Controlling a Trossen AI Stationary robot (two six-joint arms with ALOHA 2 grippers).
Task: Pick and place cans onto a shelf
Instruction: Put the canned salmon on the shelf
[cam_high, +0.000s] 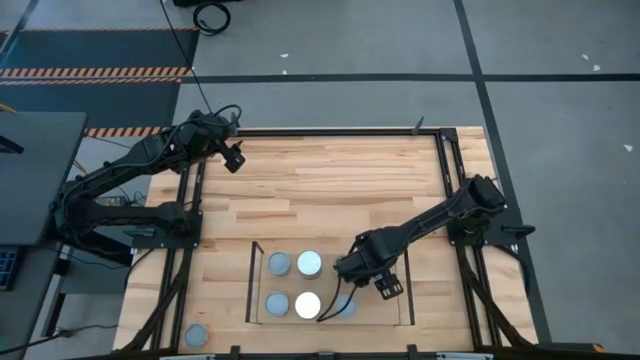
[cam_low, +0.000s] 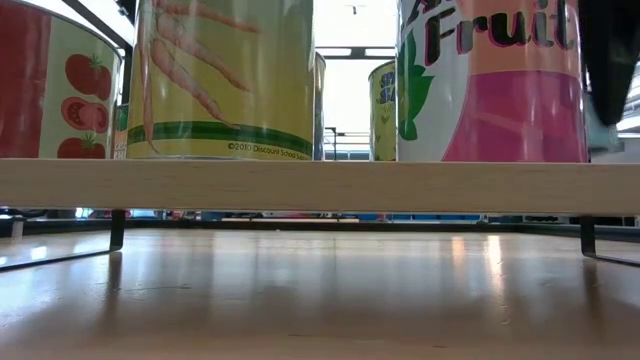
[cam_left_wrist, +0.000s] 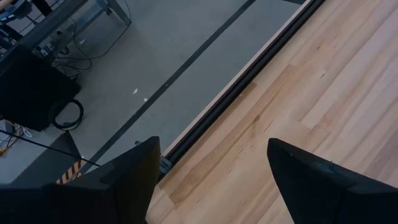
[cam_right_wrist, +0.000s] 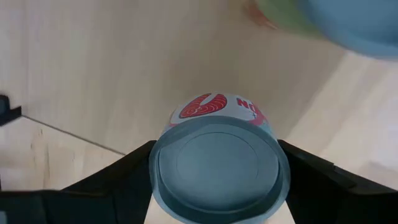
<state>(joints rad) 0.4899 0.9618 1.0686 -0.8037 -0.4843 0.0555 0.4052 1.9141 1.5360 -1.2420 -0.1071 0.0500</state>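
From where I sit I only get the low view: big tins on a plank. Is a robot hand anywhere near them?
Observer: Yes. The right gripper is closed on a red-labelled can over the shelf.
Operator: How many tins stand there besides that one?
Observer: From above, five cans show their round tops beside it.
Operator: Any left off it?
Observer: One loose can stands on the table, left of the shelf.
Operator: And the other arm?
Observer: The left gripper hangs open near the table's far left edge.
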